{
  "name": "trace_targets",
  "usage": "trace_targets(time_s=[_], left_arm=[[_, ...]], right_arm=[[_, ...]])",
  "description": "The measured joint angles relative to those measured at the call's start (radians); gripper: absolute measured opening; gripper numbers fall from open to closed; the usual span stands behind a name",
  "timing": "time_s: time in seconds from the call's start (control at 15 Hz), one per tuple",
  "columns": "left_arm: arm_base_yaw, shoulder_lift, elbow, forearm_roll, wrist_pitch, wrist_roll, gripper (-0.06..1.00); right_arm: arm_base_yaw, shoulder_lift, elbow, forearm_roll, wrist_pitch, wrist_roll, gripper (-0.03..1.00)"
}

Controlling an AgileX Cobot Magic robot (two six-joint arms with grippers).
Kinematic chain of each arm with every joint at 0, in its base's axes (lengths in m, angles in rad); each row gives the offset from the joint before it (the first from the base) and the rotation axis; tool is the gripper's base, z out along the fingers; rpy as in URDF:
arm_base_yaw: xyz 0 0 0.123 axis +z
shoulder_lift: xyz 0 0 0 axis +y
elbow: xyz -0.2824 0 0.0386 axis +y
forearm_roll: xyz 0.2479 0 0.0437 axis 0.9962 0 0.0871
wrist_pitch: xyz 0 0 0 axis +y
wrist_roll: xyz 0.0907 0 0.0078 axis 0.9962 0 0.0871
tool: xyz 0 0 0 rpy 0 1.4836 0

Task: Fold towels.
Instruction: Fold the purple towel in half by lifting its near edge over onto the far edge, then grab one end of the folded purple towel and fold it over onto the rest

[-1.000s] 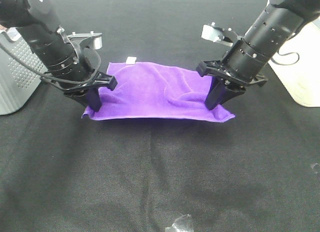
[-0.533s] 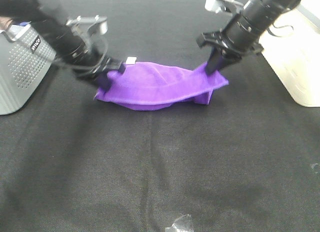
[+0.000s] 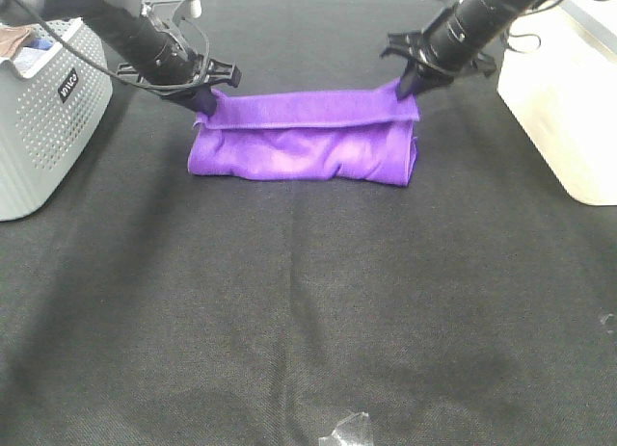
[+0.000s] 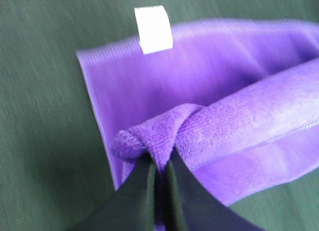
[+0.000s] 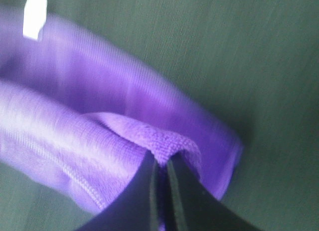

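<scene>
The purple towel point(image 3: 304, 143) lies folded over on the black table, its upper layer stretched between my two grippers at the far edge. My left gripper point(image 3: 204, 101) is shut on the towel's left corner; the left wrist view shows the pinched corner point(image 4: 164, 136) and the white tag point(image 4: 153, 29). My right gripper point(image 3: 407, 88) is shut on the right corner, seen bunched in the right wrist view point(image 5: 167, 141), where the tag point(image 5: 36, 14) shows far off.
A grey perforated basket point(image 3: 43, 118) stands at the left edge with cloths inside. A cream box point(image 3: 564, 99) stands at the right edge. A small crumpled clear scrap point(image 3: 347, 432) lies near the front edge.
Both grippers have carried the towel's near edge up and away over the far edge, so the towel now lies folded in half. Both arms have moved toward the back of the table.
</scene>
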Motion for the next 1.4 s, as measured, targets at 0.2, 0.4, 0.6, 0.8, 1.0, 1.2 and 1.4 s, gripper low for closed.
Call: trace_targets(time_s=[0.2, 0.4, 0.6, 0.8, 1.0, 1.2, 1.4], left_arm=[[0.0, 0.04, -0.041, -0.001, 0.001, 0.0, 0.0], [0.0, 0.076, -0.043, 0.012, -0.016, 0.012, 0.0], [0.0, 0.079, -0.043, 0.014, -0.046, 0.019, 0.0], [0.0, 0.086, -0.052, 0.014, -0.04, 0.019, 0.0], [0.0, 0.109, -0.052, 0.028, -0.026, 0.02, 0.18], [0.0, 0.117, -0.059, 0.05, -0.025, -0.006, 0.56], [0.005, 0.117, -0.207, 0.12, 0.139, -0.096, 0.72]], right_arm=[[0.0, 0.027, -0.011, -0.031, -0.022, 0.015, 0.03], [0.0, 0.078, -0.011, -0.042, -0.053, 0.016, 0.03], [0.0, 0.105, -0.012, -0.05, -0.071, 0.017, 0.04], [0.0, 0.116, -0.012, -0.051, -0.071, 0.017, 0.07], [0.0, 0.116, -0.012, -0.058, -0.065, 0.02, 0.31], [0.0, 0.12, -0.013, -0.079, -0.049, 0.023, 0.57], [0.0, 0.059, -0.013, -0.088, 0.015, 0.023, 0.64]])
